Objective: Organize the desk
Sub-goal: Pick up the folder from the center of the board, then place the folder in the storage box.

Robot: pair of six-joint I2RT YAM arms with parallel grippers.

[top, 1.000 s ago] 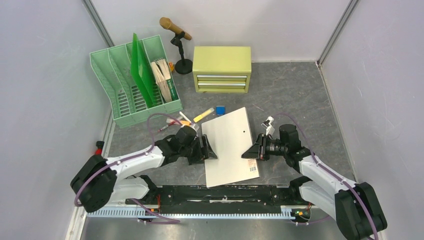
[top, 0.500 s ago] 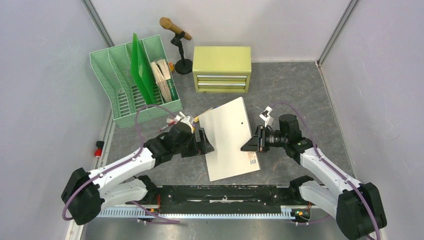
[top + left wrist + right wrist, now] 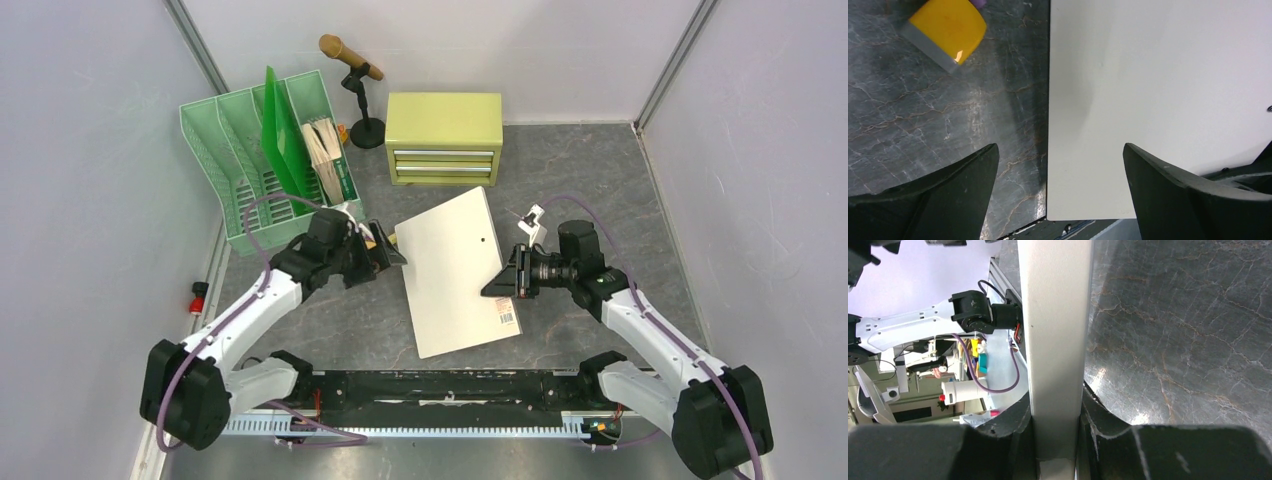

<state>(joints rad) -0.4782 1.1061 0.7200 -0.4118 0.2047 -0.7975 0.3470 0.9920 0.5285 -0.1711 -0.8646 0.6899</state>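
A flat white box (image 3: pixel 455 270) with a barcode label at its near corner is held up, tilted, above the middle of the desk (image 3: pixel 580 180). My right gripper (image 3: pixel 500 283) is shut on the box's right edge; in the right wrist view the white edge (image 3: pixel 1055 340) runs straight up from between the gripper's (image 3: pixel 1057 435) jaws. My left gripper (image 3: pixel 392 252) stands open just left of the box's far left corner and holds nothing. In the left wrist view the box (image 3: pixel 1158 100) fills the right side. Its left edge passes between the gripper's (image 3: pixel 1060 150) spread jaws.
A green file rack (image 3: pixel 270 165) holding folders stands back left. Beside it are a microphone on a stand (image 3: pixel 352 62) and a yellow-green two-drawer cabinet (image 3: pixel 444 137). A yellow marker (image 3: pixel 945 30) lies by my left gripper.
My left gripper opened wide, rose and moved toward the back of the desk. The right gripper kept hold of the box and shifted it slightly away.
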